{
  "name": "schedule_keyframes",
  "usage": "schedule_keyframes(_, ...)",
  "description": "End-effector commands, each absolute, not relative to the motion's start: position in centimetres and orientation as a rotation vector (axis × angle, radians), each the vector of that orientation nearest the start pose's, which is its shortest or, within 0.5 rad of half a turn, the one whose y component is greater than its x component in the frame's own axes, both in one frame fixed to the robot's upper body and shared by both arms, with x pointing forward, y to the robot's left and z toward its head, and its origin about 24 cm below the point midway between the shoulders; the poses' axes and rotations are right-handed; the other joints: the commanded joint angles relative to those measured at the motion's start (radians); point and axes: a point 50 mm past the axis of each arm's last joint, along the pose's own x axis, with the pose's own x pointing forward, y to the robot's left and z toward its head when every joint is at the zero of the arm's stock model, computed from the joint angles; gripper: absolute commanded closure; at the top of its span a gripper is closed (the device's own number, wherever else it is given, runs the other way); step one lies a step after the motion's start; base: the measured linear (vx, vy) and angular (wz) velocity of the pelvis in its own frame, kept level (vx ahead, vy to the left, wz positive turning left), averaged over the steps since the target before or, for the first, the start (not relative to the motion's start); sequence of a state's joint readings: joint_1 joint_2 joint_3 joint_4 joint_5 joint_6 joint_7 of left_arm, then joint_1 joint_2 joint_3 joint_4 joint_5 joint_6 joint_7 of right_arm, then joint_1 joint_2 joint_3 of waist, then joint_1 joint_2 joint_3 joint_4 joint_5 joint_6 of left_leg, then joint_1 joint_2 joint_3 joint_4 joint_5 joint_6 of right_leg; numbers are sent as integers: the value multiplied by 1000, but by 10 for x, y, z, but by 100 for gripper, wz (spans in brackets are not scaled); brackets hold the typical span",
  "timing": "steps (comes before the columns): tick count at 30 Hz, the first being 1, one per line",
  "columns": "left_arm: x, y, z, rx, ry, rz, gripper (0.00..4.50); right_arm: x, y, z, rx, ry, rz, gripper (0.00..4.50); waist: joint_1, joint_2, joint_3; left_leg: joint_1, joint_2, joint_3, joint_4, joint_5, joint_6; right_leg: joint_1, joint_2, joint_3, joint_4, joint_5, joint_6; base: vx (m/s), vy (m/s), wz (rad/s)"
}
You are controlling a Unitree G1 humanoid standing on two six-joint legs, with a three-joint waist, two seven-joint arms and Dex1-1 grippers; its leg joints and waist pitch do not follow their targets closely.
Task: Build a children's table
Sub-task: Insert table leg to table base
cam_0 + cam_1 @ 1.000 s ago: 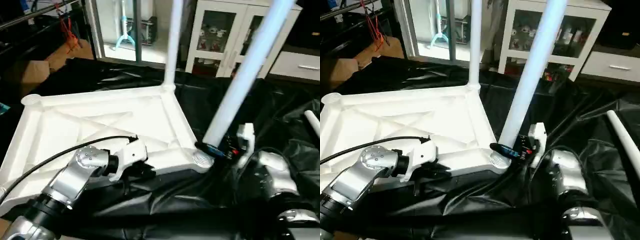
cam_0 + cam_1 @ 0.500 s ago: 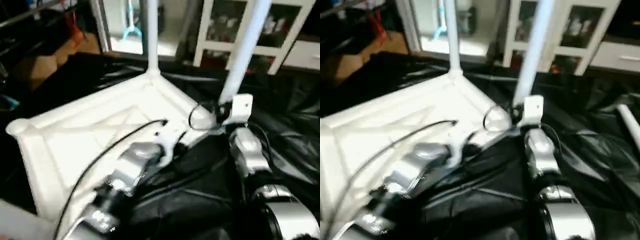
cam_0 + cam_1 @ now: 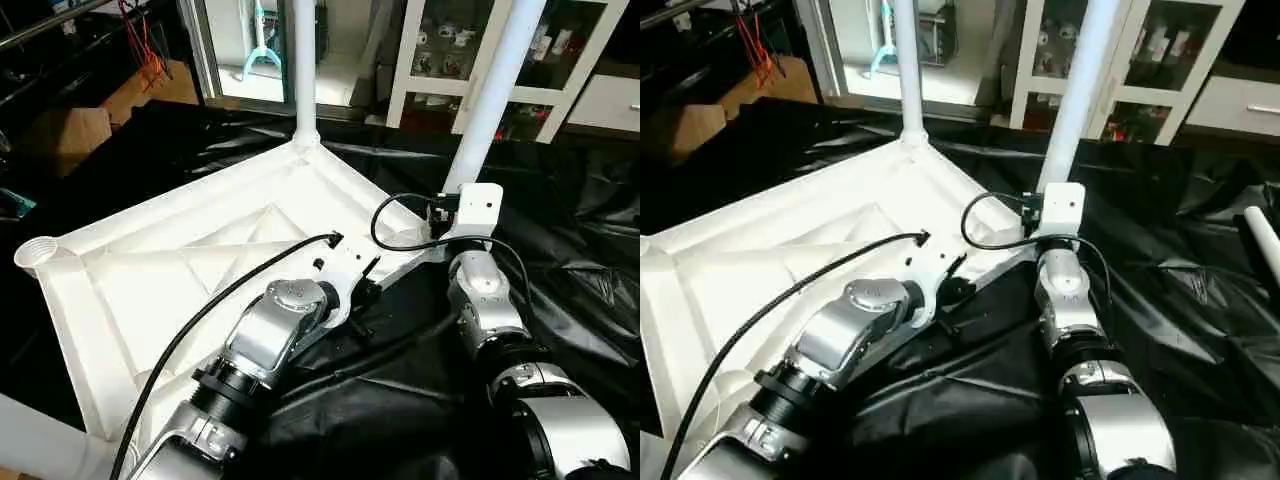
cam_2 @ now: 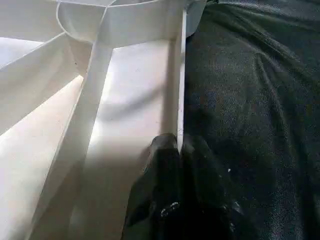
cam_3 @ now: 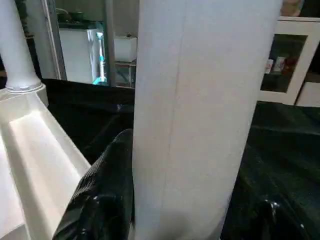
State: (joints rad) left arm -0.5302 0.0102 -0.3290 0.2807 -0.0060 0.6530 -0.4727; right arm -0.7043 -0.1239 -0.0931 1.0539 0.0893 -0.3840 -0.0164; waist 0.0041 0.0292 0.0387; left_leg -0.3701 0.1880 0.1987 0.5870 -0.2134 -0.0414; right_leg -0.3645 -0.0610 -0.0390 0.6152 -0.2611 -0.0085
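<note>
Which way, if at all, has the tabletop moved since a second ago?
Yes. The tabletop has turned. The corner under the near leg swung away toward the white cabinet, which barely shifts in view. The empty socket came nearer.

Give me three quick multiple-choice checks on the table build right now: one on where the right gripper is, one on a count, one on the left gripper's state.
1. Where is the right gripper?
A. On the black sheet
B. Around the near upright leg
C. On the far leg

2. How many legs stand upright in the tabletop?
A. None
B. Two
C. Four

3. What is the left gripper doing?
A. Pinching the tabletop's edge wall
B. Hanging open in the air
C. Holding a leg

Key: 1 B, black fingers flank that leg; 2 B, two white tubes rise from corners; 3 A, its fingers close on the thin rim.
</note>
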Motion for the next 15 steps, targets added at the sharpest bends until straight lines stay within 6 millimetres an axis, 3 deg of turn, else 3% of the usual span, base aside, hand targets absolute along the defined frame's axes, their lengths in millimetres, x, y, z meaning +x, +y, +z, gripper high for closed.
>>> schedule_keyframes(1,329,60,75,188,360,-593,450,339,-135,3,-44,154,133,264,-5,-17,-28,7,48,-20,-61,-56,121,27,-74,42,-65,136,-235,0,0,0)
schedule_keyframes(2,329,60,75,190,360,-597,450,340,-134,6,-33,141,159,264,-6,-17,-29,7,48,-20,-60,-55,124,28,-74,42,-64,142,-237,0,0,0)
schedule_keyframes(5,328,59,75,190,355,-611,450,343,-131,15,-30,84,225,194,-6,-18,-30,5,47,-20,-57,-28,143,29,-74,42,-59,182,-246,0,0,0)
schedule_keyframes(7,328,59,75,190,356,-620,450,344,-133,21,-40,48,244,185,-6,-15,-29,2,47,-19,-55,-30,156,29,-77,41,-60,182,-252,0,0,0)
schedule_keyframes(8,328,59,75,190,352,-626,450,345,-133,24,-34,32,257,185,-16,-17,-29,-9,45,-23,-55,-18,157,36,-77,39,-58,187,-256,0,0,0)
schedule_keyframes(9,328,59,75,191,352,-629,450,346,-134,27,-29,12,269,173,-21,-16,-32,-10,44,-24,-53,-13,158,38,-77,38,-56,200,-262,0,0,0)
schedule_keyframes(10,327,60,75,194,352,-636,450,347,-137,33,-23,-20,281,173,-31,-18,-42,-20,42,-30,-45,53,172,48,-76,39,-40,304,-272,0,0,0)
schedule_keyframes(12,327,61,75,196,352,-641,450,348,-139,36,-22,-40,287,146,-30,-20,-48,-16,39,-27,-26,169,243,39,-69,38,-18,518,-299,0,0,0)
schedule_keyframes(13,327,62,75,198,353,-645,450,348,-142,40,-22,-66,301,146,-30,-20,-48,-16,39,-27,-26,169,243,39,-69,38,-18,518,-299,0,0,0)
schedule_keyframes(14,326,64,74,203,354,-659,450,348,-147,49,2,-119,329,143,-20,-14,-49,-15,41,-26,-18,200,281,34,-69,36,-11,585,-297,0,0,0)
schedule_keyframes(15,326,65,73,205,353,-665,450,347,-151,54,5,-160,342,137,-17,-11,-47,-12,45,-25,-19,200,288,31,-70,36,-10,587,-297,0,0,0)
